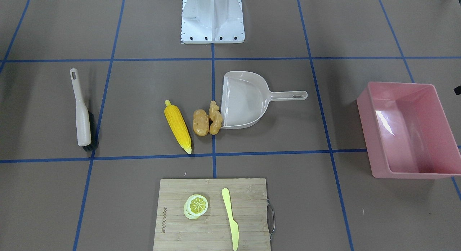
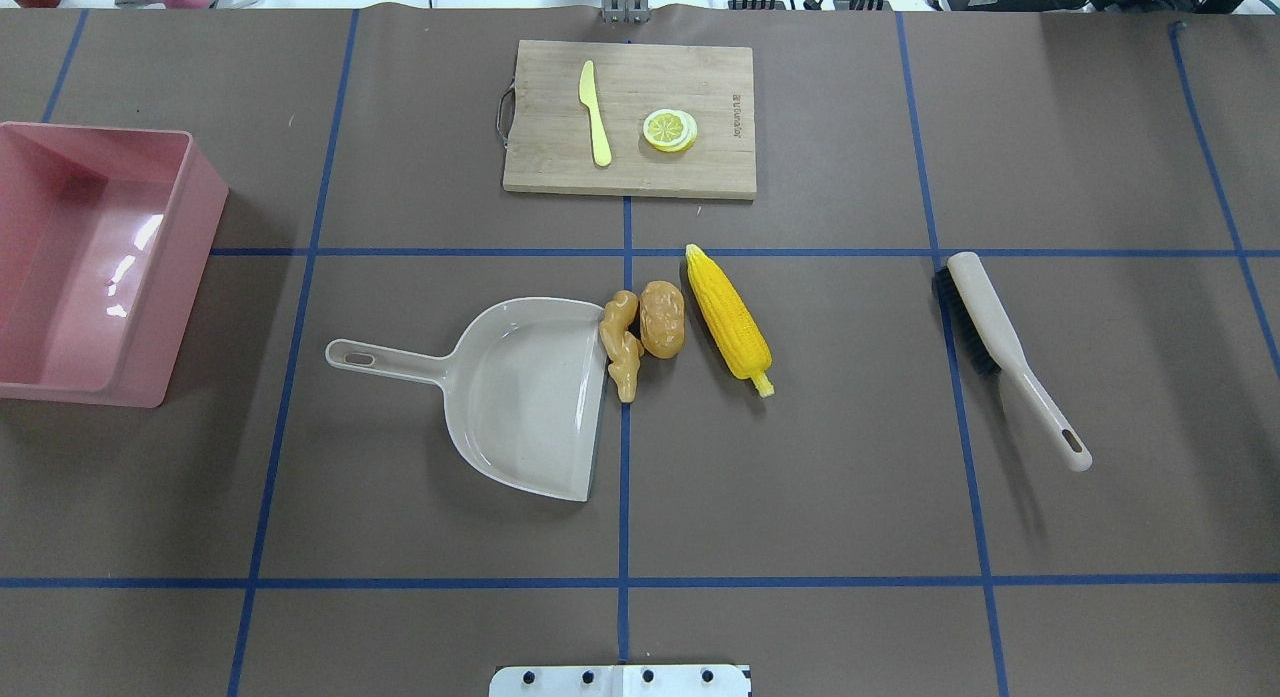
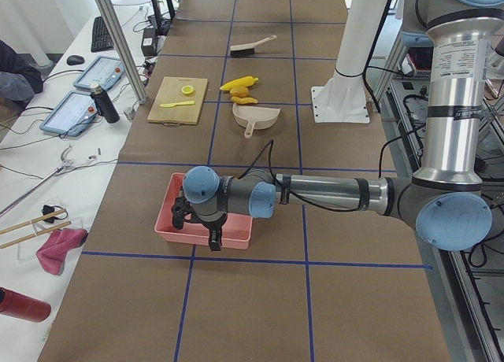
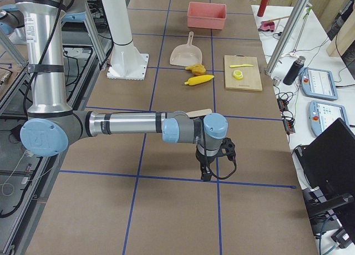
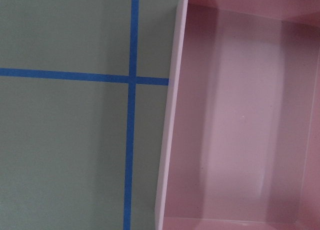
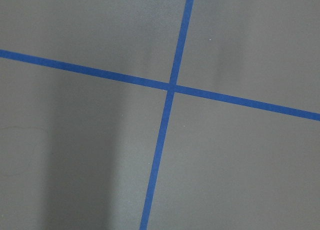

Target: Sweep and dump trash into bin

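Brown worktop (image 2: 800, 477) carries corn (image 2: 729, 319), potato (image 2: 662, 320) and ginger (image 2: 622, 345) by the dustpan (image 2: 520, 397); bin (image 2: 100, 267) well apart. Left jaws and right jaws are open.

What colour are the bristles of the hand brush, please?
The bristles are black, seen best in the overhead exterior view.

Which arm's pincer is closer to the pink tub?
Left. The left pincer hangs just above the pink tub; the right pincer is far off at the other end, beyond the brush.
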